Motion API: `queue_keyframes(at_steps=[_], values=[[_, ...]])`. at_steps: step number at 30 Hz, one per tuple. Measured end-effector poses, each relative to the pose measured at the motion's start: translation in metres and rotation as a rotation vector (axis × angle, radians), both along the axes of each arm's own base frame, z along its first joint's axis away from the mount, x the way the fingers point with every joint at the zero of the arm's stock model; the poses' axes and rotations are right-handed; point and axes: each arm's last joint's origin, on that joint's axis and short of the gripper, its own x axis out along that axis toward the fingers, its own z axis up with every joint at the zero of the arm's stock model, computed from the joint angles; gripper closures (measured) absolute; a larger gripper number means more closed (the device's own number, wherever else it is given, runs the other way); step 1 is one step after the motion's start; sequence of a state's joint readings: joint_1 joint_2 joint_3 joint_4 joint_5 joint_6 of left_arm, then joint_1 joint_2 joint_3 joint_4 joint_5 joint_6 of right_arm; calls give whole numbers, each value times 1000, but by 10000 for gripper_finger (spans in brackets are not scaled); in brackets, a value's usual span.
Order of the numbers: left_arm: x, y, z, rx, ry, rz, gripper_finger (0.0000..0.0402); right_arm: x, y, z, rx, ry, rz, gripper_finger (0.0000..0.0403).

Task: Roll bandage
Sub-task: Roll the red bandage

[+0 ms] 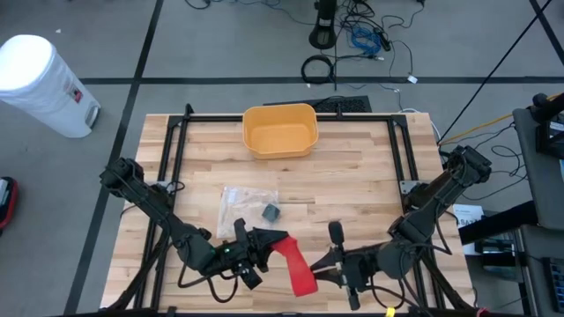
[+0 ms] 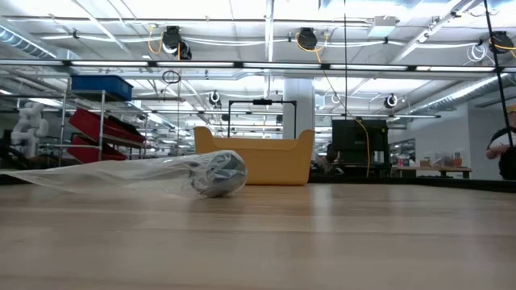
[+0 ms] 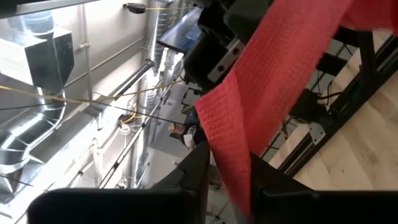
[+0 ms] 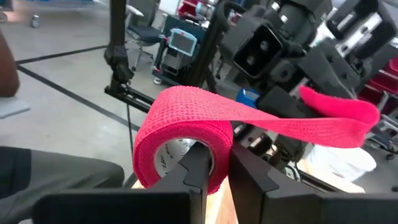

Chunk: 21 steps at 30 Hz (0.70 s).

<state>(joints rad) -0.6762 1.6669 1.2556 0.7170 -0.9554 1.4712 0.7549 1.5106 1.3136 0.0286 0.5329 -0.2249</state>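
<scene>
The red bandage point(image 1: 300, 264) is held above the table's near edge, between my two grippers. Its rolled part point(image 4: 180, 134), red around a white core, is in my right gripper point(image 4: 214, 171), which is shut on it. A loose strip point(image 4: 292, 121) runs from the roll's top across to my left gripper point(image 1: 267, 242). My left gripper point(image 3: 227, 186) is shut on the strip's other end. Neither gripper shows in the low view. My left gripper pinches the strip's free end point(image 3: 233, 165) between its two fingers. The strip point(image 3: 273, 74) runs flat and fairly taut from there toward my right gripper, clear of the table. My right gripper holds the roll by its wall point(image 4: 216, 155), next to the core's open face. One finger point(image 4: 196, 165) stands at the core's opening and the other point(image 4: 249, 177) outside the roll. The roll is lifted clear, with the strip leaving from its top.
A clear plastic bag point(image 1: 242, 201) lies mid-table with a small grey roll point(image 1: 270, 211) at its right end; both also show in the low view point(image 2: 216, 173). A yellow bin point(image 1: 280, 129) stands at the far edge. A black frame point(image 1: 176, 132) borders the table.
</scene>
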Motion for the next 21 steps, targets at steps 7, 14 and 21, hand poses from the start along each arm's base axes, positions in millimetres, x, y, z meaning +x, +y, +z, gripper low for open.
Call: queue_keyframes(at_steps=[7, 14, 21], values=[[0, 3, -1, -12, 16, 73, 338, -1, 2, 1, 6, -3, 18, 362], [-1, 4, -1, -1, 39, 139, 337, -1, 2, 0, 5, -3, 17, 362], [1, 2, -12, 83, 134, 125, 333, -1, 2, 0, 5, -2, 19, 362]])
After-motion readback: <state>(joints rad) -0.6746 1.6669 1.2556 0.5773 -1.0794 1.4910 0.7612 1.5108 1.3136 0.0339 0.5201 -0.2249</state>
